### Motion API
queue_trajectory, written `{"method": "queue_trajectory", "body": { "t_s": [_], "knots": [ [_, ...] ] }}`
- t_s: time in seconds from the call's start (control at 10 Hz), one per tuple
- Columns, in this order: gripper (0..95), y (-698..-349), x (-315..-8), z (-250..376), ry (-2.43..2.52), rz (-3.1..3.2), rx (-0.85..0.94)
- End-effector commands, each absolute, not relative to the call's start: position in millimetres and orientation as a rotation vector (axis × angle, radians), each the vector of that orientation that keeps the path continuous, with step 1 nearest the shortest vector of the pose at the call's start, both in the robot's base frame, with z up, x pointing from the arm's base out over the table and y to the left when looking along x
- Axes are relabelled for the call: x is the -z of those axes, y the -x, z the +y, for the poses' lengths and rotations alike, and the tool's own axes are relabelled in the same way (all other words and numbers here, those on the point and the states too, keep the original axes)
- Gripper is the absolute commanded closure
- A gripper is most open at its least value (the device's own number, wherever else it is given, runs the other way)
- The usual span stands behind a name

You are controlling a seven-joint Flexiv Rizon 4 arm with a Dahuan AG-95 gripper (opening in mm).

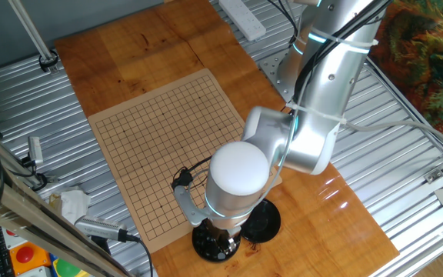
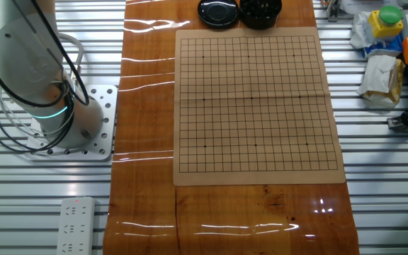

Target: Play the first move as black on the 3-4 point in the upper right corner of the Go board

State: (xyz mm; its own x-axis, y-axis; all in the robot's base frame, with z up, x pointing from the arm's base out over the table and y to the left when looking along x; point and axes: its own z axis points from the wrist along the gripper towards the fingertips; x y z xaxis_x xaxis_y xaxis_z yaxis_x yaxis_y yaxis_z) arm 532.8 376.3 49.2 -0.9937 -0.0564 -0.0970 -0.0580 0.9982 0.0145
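Black stones are seen in a bowl (image 2: 261,13) just beyond the board (image 2: 257,106), beside the lid (image 2: 218,12). Whether the gripper is apart or together cannot be told; it is hidden by the arm (image 1: 241,181).

A glossy orange-brown tabletop (image 2: 147,142) is laid over a bench of ribbed metal slats (image 2: 388,198), with overhead light mirrored in bright streaks on the varnish. A white power strip (image 2: 73,227) is seen on the slats, and patterned fabric (image 1: 429,54) is draped at one corner.
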Motion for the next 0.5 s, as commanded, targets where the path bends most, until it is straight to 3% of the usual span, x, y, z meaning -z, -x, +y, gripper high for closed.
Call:
{"method": "queue_trajectory", "body": {
  "t_s": [0.1, 0.5],
  "knots": [
    [57.0, -532.4, -52.3, 377.0, 0.089, 3.045, -0.031],
    [57.0, -538.1, -58.2, 382.2, 0.143, 3.044, -0.041]
  ]
}}
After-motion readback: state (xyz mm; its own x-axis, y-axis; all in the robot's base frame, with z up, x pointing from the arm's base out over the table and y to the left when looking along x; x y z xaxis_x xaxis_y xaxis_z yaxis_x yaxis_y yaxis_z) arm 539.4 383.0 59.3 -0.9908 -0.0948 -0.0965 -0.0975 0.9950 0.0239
